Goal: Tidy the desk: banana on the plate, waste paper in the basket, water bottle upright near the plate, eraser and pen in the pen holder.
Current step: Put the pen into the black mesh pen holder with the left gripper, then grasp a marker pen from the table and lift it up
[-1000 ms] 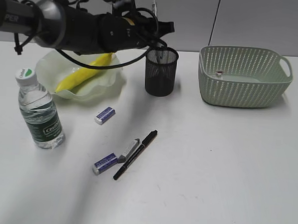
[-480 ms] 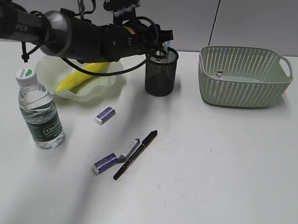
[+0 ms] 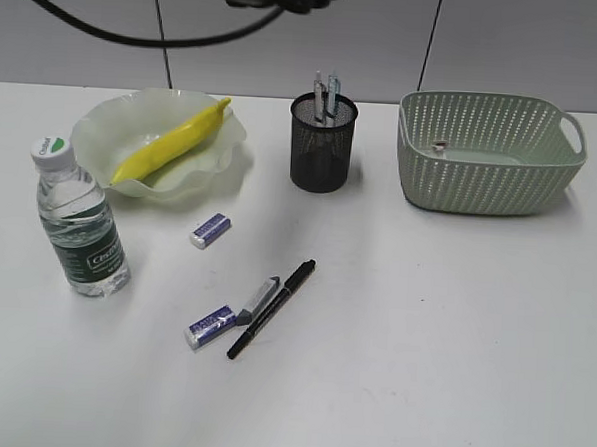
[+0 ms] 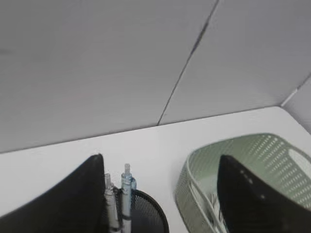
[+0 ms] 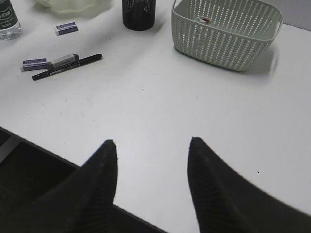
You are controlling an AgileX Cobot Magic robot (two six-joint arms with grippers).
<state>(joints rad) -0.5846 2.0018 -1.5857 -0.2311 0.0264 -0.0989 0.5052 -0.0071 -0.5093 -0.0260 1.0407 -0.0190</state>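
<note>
I've just dropped a pen into the pen holder (image 3: 322,145) at twelve o'clock; my left gripper (image 4: 160,194), released, has lifted clear.

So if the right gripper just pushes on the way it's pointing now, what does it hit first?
Bare desk, most likely. The right gripper stands open and empty, angled down at the tabletop. The basket lies farther on, right of that line; depth is hard to judge.
</note>
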